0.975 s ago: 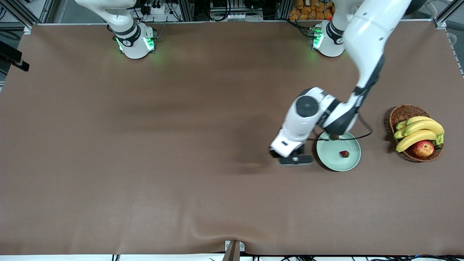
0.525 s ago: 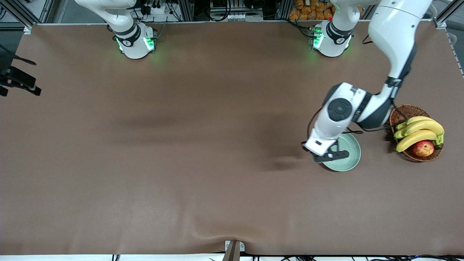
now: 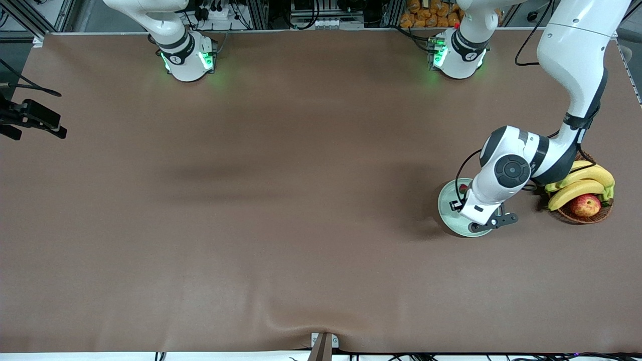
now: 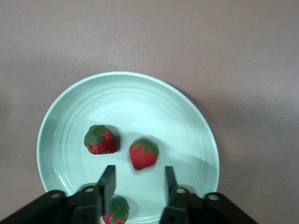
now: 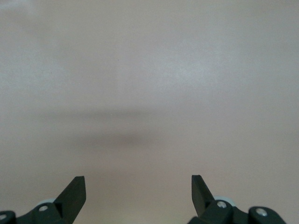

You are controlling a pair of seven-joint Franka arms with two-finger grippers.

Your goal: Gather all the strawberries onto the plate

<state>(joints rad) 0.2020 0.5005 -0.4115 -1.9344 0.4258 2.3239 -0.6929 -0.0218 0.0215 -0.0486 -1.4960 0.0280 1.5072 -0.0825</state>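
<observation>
The pale green plate (image 4: 140,105) lies under my left gripper (image 4: 138,171), whose jaws stand open with nothing between them. Three strawberries are in the plate. One strawberry (image 4: 100,140) rests near the middle, a blurred one (image 4: 144,153) is just past the fingertips, and a third (image 4: 117,211) sits by one finger (image 4: 107,179). In the front view the left wrist covers most of the plate (image 3: 448,206) and hides most of the berries but not the fingers. My right gripper (image 5: 138,186) is open over bare table at the right arm's end, with its hand (image 3: 32,120) at the picture's edge.
A wicker basket (image 3: 584,218) with bananas (image 3: 582,183) and an apple (image 3: 585,204) stands beside the plate, toward the left arm's end, partly under the left forearm. The brown table cover (image 3: 281,200) stretches across everything else.
The left arm swung from beside the plate to over it and its jaws opened, letting a strawberry go into the plate. The right hand crept a little into view.
</observation>
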